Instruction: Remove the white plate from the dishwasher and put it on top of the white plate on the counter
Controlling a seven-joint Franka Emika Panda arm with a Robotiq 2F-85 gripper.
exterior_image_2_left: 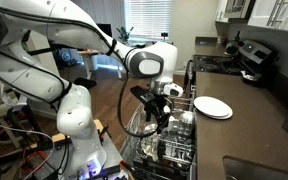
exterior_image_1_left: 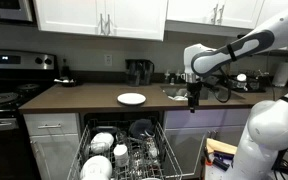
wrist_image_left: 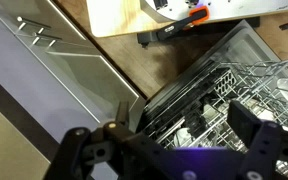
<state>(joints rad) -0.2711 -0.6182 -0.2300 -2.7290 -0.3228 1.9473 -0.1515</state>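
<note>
1. Tabletop [exterior_image_1_left: 84, 97]: dark slab under the wall cabinets; carries the counter plate [exterior_image_1_left: 131, 98], white, lying flat and alone, well apart from the claw.
2. Dishwasher [exterior_image_1_left: 167, 150]: door down, lower rack drawn out below the tabletop edge; loaded with several white dishes and a dark bowl.
3. Arm [exterior_image_1_left: 234, 48]: reaches across in front of the tabletop; hangs above the rack's near side, not in it.
4. Rack plate [exterior_image_1_left: 102, 142]: white, standing on edge among the tines on the side of the rack away from the claw; which white dish is the intended one I cannot tell for certain.
   - Handling, judged: ceramic by its look, so stiff, moderately heavy, glazed and slippery, chips if knocked; best pinched on the exposed upper rim and lifted straight up out of the tines before it is laid flat.
5. Claw [wrist_image_left: 174, 150]: released, fingers spread wide, nothing between them; near the rack but touching no dish.
6. View notes: the wrist view and one exterior view show the finger gap, yet the wrist view cuts off the counter plate; both exterior views show that plate [exterior_image_2_left: 212, 107]; an exterior view puts the claw [exterior_image_2_left: 156, 110] just above the rack.
</note>
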